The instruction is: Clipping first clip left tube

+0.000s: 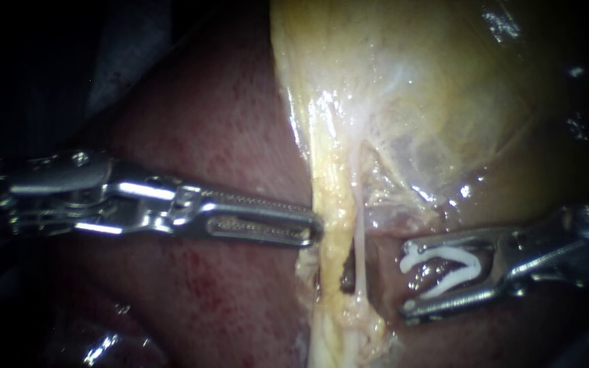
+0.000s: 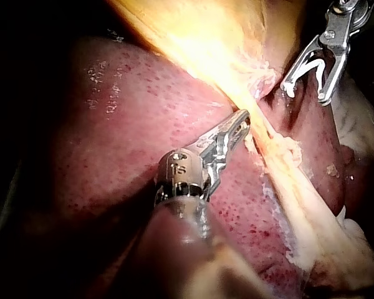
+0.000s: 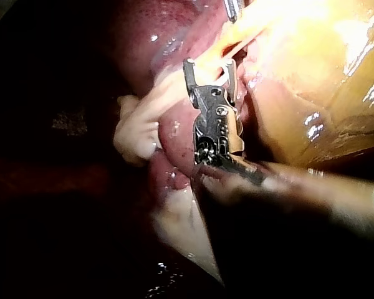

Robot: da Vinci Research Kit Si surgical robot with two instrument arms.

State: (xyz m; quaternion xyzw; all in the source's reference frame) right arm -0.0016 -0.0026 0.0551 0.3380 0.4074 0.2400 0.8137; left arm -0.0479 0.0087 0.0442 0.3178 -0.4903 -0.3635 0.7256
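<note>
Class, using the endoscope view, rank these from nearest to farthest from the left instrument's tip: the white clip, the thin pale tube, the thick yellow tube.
1. Thick yellow tube: right against the left instrument tip.
2. Thin pale tube: just beyond the yellow one.
3. White clip: farthest, held in the right instrument jaws.

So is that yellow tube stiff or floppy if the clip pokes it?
Likely soft and bendy: the yellow tube runs from the gallbladder as a lumpy strand. Probably slippery, since it glistens wet. Perhaps easily torn by the white clip: its edges look frayed.
</note>
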